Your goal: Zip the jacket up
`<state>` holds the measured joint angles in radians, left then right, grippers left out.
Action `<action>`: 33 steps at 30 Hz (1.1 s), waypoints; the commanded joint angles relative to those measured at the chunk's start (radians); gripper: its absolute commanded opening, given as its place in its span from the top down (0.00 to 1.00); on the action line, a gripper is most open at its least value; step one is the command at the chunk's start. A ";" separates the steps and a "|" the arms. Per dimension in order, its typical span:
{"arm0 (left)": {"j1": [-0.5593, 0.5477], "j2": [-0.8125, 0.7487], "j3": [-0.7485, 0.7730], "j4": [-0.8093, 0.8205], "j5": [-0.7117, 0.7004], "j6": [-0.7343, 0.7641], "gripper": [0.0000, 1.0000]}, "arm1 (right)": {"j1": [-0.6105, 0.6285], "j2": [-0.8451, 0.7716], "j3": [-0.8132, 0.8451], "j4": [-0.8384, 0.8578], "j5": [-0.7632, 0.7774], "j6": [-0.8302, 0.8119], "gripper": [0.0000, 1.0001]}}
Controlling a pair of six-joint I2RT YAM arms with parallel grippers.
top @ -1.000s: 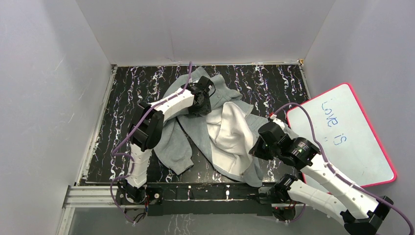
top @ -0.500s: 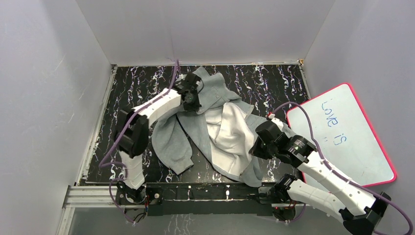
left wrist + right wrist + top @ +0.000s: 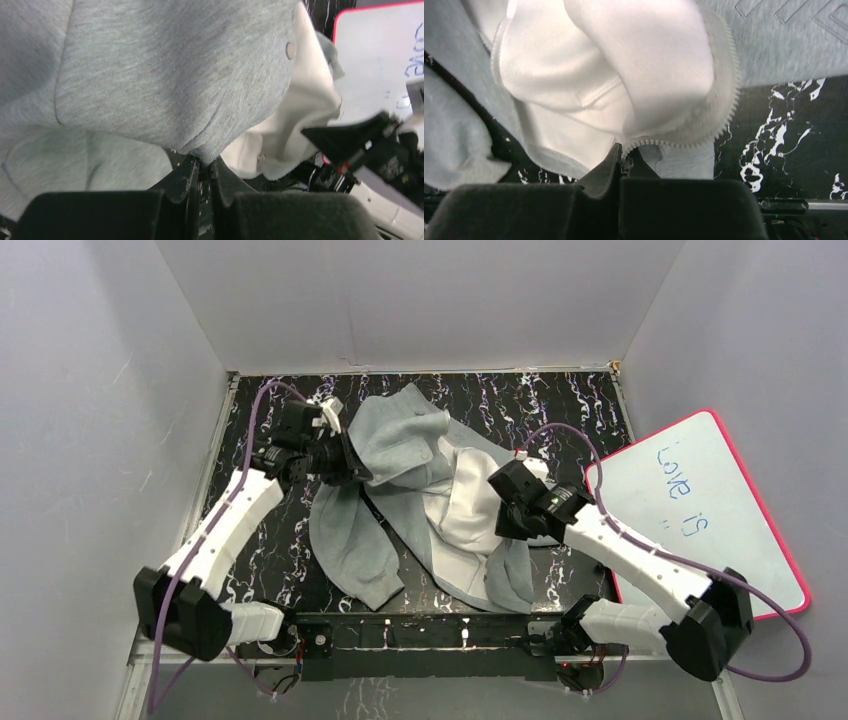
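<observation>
Grey fleece jacket (image 3: 400,445), unzipped, on marbled table (image 3: 570,410): left gripper (image 3: 202,167) clamped on its grey fold, right gripper (image 3: 623,157) clamped on its zipper edge (image 3: 730,85).

White-shelled arms (image 3: 225,530) with black joints, black jaws and purple cables (image 3: 557,426)

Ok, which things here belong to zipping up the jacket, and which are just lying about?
Part of the job:
- jacket, lying open with its white lining showing
- left gripper, shut on a grey edge of it
- right gripper, shut on its zipper edge

Just lying about:
- whiteboard with handwriting, at the right
- black marbled table, which only bears the jacket
</observation>
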<state>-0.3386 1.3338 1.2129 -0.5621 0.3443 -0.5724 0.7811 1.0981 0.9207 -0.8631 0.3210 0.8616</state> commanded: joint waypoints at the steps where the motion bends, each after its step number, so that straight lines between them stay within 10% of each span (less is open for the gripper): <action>1: -0.005 -0.213 -0.076 -0.164 0.057 0.000 1.00 | -0.053 0.086 0.059 0.119 -0.020 -0.107 1.00; 17: -0.002 -0.530 -0.306 -0.523 0.125 -0.016 1.00 | -0.171 0.477 0.177 0.291 -0.189 -0.240 1.00; 33: -0.003 -0.226 -0.439 -0.198 -0.018 -0.057 1.00 | -0.116 0.828 0.286 0.394 -0.241 -0.201 1.00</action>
<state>-0.3424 0.9955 0.7483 -0.9070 0.3943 -0.6044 0.6521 1.7962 1.1294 -0.5022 0.0051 0.6357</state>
